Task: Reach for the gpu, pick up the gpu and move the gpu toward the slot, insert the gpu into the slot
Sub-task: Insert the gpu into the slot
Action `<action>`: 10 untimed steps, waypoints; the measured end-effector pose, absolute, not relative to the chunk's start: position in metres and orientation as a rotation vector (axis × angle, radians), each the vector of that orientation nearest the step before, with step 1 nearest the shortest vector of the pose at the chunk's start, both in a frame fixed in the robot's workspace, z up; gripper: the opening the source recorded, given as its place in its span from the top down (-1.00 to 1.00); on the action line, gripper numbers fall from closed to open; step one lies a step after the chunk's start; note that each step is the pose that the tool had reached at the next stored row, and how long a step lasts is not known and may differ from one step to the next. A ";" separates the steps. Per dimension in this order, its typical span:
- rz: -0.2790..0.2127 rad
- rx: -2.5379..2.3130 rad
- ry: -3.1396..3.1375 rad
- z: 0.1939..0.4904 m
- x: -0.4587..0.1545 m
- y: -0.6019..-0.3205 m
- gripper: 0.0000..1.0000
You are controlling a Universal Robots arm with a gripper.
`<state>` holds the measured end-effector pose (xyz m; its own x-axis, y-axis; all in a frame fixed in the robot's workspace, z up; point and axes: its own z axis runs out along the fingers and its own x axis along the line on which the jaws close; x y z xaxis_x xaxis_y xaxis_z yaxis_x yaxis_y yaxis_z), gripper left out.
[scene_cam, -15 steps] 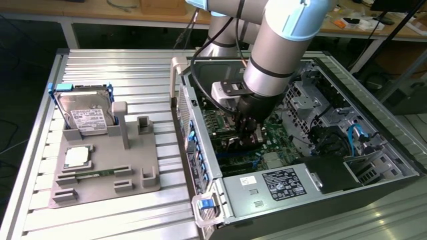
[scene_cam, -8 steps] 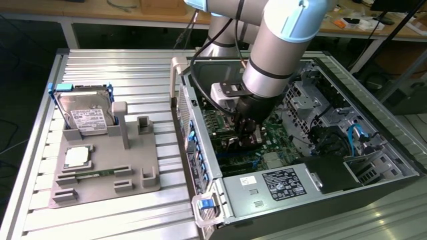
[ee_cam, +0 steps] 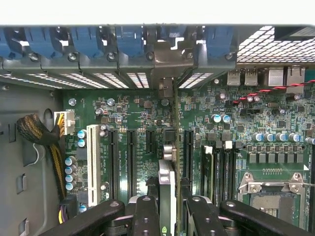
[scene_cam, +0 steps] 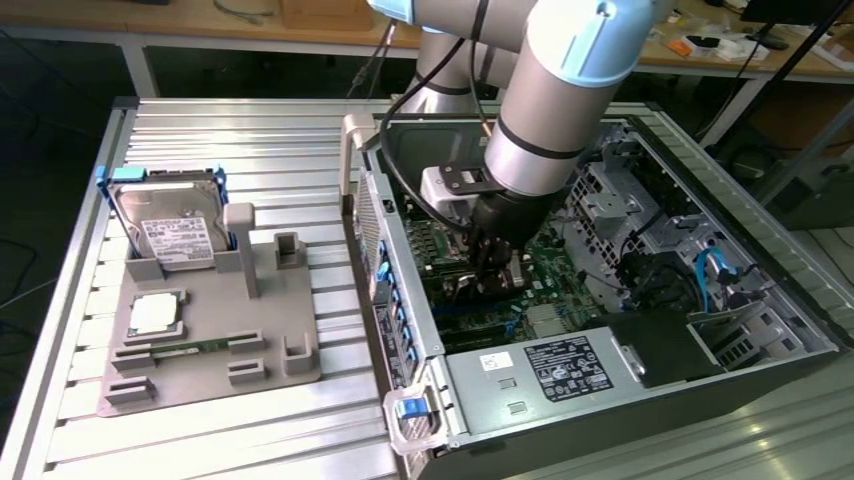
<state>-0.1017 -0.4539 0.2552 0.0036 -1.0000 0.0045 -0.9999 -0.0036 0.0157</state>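
Observation:
My gripper (scene_cam: 491,268) is down inside the open computer case (scene_cam: 400,330), over the green motherboard (scene_cam: 441,240). It is shut on the gpu (ee_cam: 167,189), which the wrist view shows edge-on as a thin upright card between the two black fingers (ee_cam: 146,216). The card's silver end bracket (ee_cam: 166,73) reaches up to the case's rear slot openings. The card stands in line with a black expansion slot (ee_cam: 170,135) and low over the board; whether it is seated I cannot tell. In the exterior view the gpu (scene_cam: 483,288) is a dark shape under the fingers.
A grey fixture (scene_cam: 280,340) at the exterior view's left carries the silver hard drive (scene_cam: 167,225), a processor chip (scene_cam: 158,312) and a green memory stick (scene_cam: 187,348). Neighbouring black slots (ee_cam: 132,157), a white slot (ee_cam: 92,157) and a cable bundle (ee_cam: 37,132) crowd the gripper.

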 end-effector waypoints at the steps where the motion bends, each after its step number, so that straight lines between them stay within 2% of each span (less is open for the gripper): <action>1: -0.012 2.215 -2.208 0.256 -0.102 -0.454 0.47; 10: -0.012 2.215 -2.207 0.258 -0.102 -0.454 0.47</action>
<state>-0.1017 -0.4540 0.2585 0.0037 -1.0000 0.0054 -0.9999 -0.0036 0.0162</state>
